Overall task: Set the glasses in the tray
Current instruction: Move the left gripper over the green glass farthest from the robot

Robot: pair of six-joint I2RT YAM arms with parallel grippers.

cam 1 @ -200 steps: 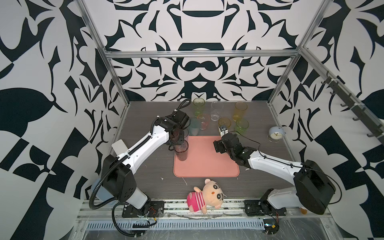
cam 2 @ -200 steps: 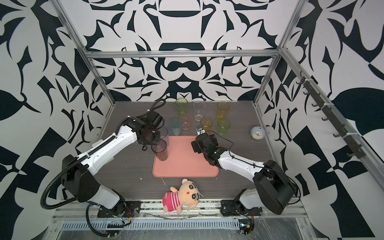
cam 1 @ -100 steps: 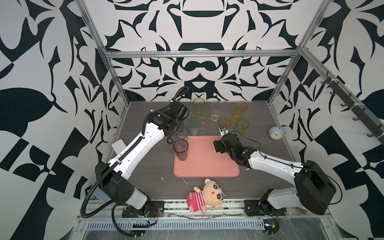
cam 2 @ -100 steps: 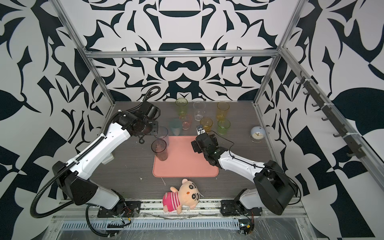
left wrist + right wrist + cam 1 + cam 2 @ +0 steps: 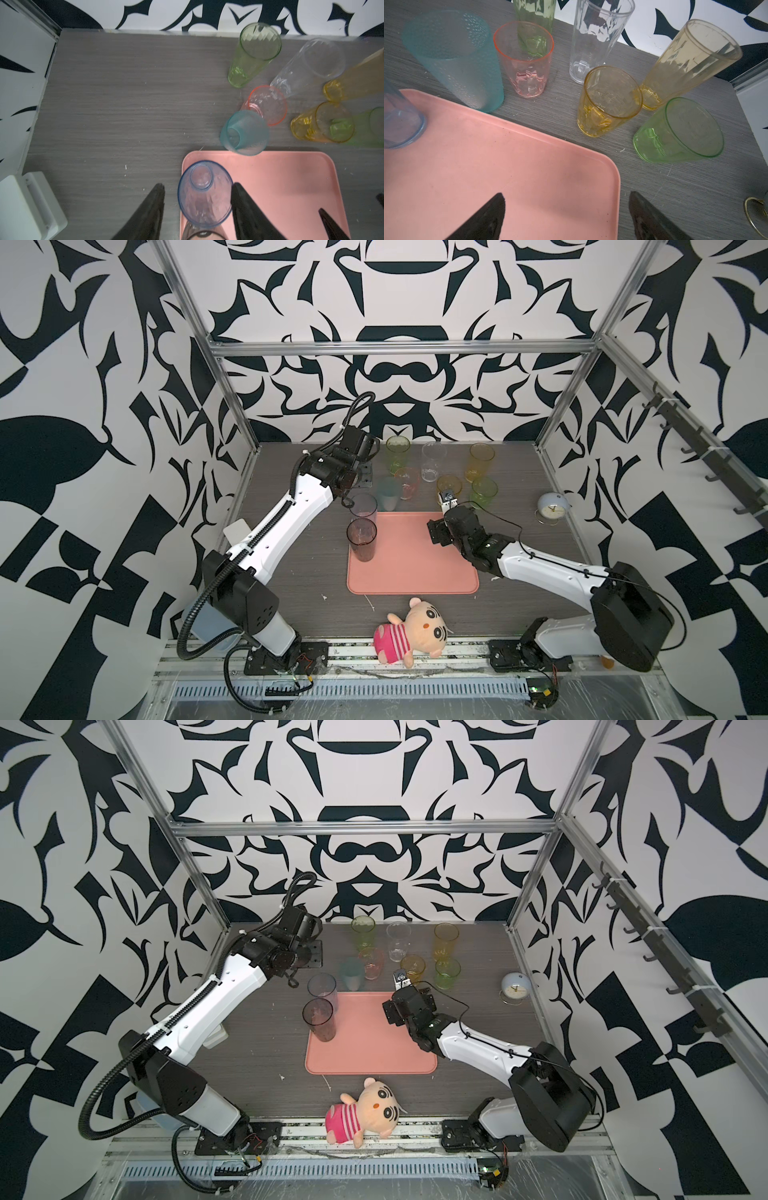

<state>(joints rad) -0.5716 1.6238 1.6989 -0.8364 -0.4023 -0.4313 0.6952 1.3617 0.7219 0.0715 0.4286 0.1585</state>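
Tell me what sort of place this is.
Probably a robot test cell: an aluminium frame with black-and-white patterned walls boxes in a grey table, and a left arm and right arm stand on a rail along its front.

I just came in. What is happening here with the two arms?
Two robot arms are putting glasses into the pink tray. A blue-grey glass and a smoky glass stand at its left edge. The left gripper, fingers open, is above the blue-grey one. The right gripper hovers open over the tray. Seven more glasses wait behind it.
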